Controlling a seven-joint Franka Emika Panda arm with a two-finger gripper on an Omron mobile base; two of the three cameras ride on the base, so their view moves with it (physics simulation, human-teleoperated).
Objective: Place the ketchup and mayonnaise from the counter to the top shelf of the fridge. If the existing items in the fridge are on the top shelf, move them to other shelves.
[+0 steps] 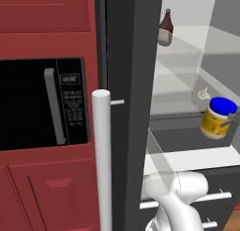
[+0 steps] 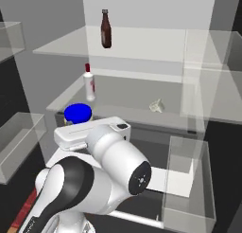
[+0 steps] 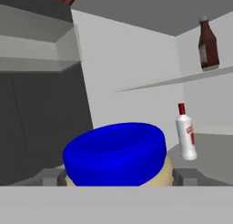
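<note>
The tool [image 3: 118, 177] stands spread wide, one dark finger [image 3: 51, 176] on each side of the one cream mayonnaise jar with a round blue lid [image 3: 114, 151], gripping it in the air before the open fridge's lower shelves. One white bottle with a red cap and label [image 3: 186, 133] stands right of it on a middle shelf. One brown glass bottle [image 3: 208, 43] stands on the top glass shelf [image 2: 142, 47]. One small crumpled pale thing [image 2: 156, 105] lies farther right.

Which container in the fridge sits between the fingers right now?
The mayonnaise jar with the blue lid. The brown bottle stands on the top shelf and the white bottle one shelf lower, both apart.
</note>
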